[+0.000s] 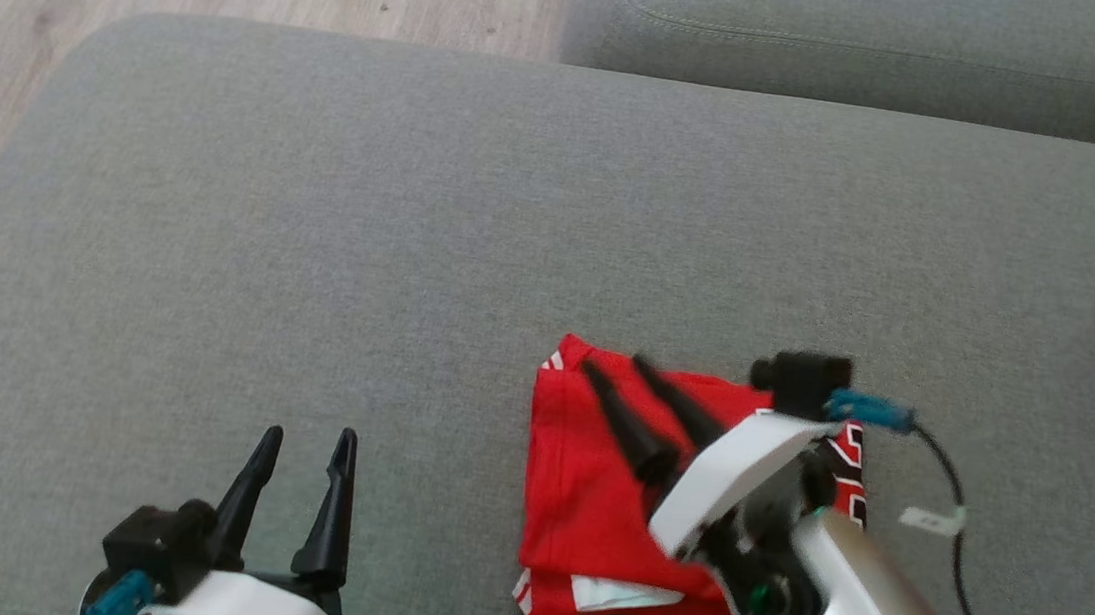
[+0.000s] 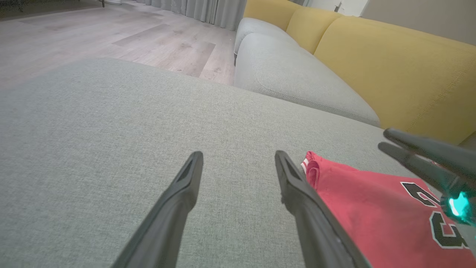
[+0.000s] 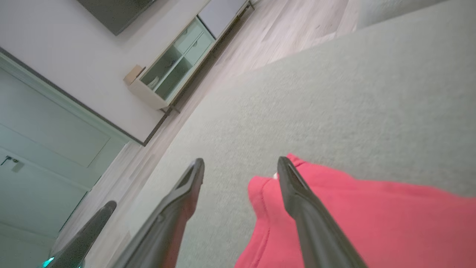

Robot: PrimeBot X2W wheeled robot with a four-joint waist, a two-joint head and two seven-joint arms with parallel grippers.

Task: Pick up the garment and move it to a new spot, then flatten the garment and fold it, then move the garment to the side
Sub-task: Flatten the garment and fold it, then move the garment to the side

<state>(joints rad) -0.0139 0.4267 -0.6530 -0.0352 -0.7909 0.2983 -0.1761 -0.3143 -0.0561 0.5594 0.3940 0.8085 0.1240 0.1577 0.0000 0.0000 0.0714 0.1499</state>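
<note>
On grey cushion [image 1: 314, 225], near front: folded red shirt [image 1: 590, 492]. Right gripper [image 1: 615, 362] over it, jaws spread, empty. Left gripper [image 1: 309, 432] spread too, well clear. Soft, light, floppy; likely needs pinching through all layers at edge.

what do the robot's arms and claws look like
The left claw and right claw each have two long, tapering black fingers on a white wrist shell. The right forearm is silver, with a black camera block, a teal plug and a black cable carrying a white tag.
</note>
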